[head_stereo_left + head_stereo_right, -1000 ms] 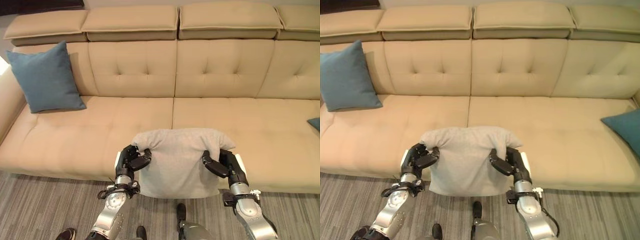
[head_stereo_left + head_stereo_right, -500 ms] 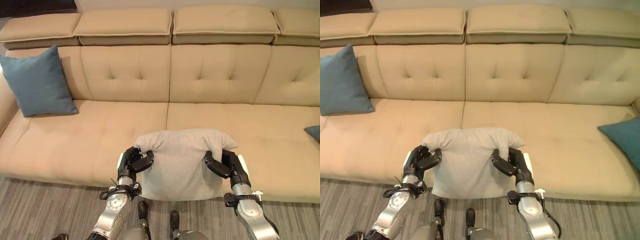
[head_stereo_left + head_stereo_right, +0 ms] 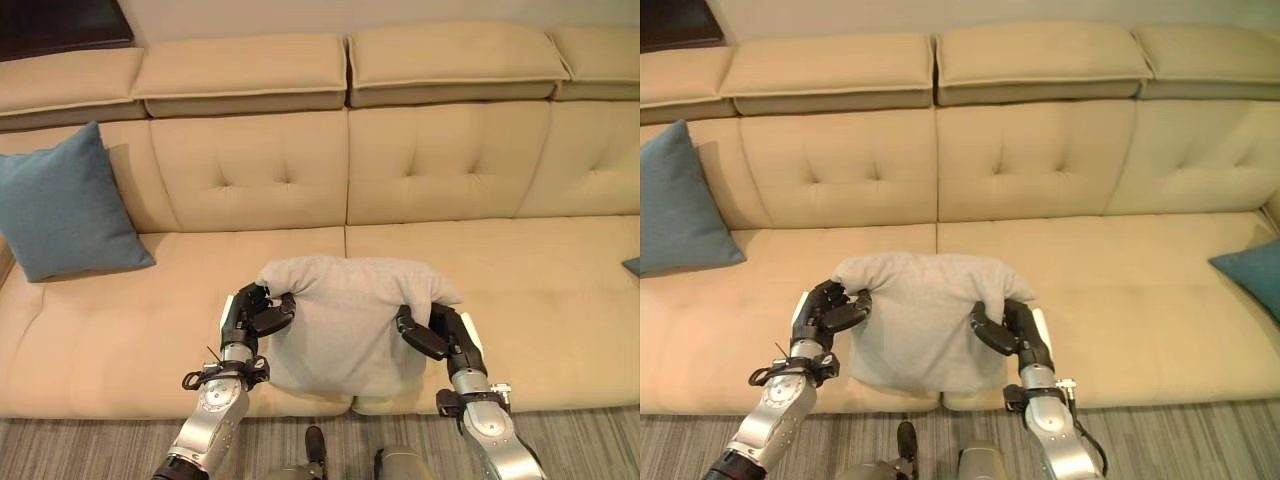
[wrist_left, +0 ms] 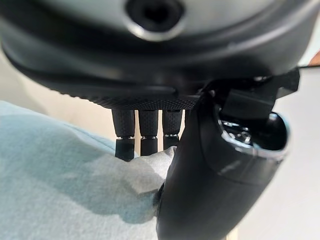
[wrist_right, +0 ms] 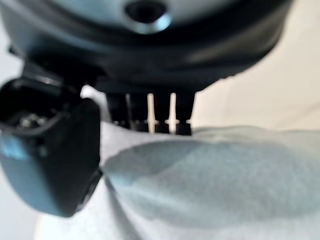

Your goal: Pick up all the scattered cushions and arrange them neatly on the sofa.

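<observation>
Cushions are what I'm after, and the one in play is the pale grey cushion (image 3: 350, 325), a soft square of matte, slightly fuzzy fabric. I have it pinched at both of its upper side edges, over the front part of the sofa's seat, near the seam between the two middle seat pads. Its top edge bulges into a rounded hump, its corners droop over my hands, and its lower edge sags toward the front lip of the seat.

My left hand (image 3: 252, 312) grasps the cushion's left side: in the left wrist view the ribbed dark fingers (image 4: 141, 135) disappear behind a fold of the cloth while the smooth, bulky thumb (image 4: 200, 180) presses on the near face. My right hand (image 3: 434, 333) grips the right side the same way, fingers (image 5: 165, 115) tucked behind the fabric and the thumb (image 5: 55, 155) clamped on the front.

The sofa (image 3: 450, 170) is beige, smooth like leather, with button-tufted back panels, flat padded headrests and wide seat pads.

A teal cushion (image 3: 62, 205), square with sharp corners and a fine weave, leans upright against the backrest at the sofa's left end. Another teal cushion (image 3: 1252, 272) lies at the right end, cut off by the frame's edge. Below the sofa I see grey striped flooring (image 3: 90, 445).
</observation>
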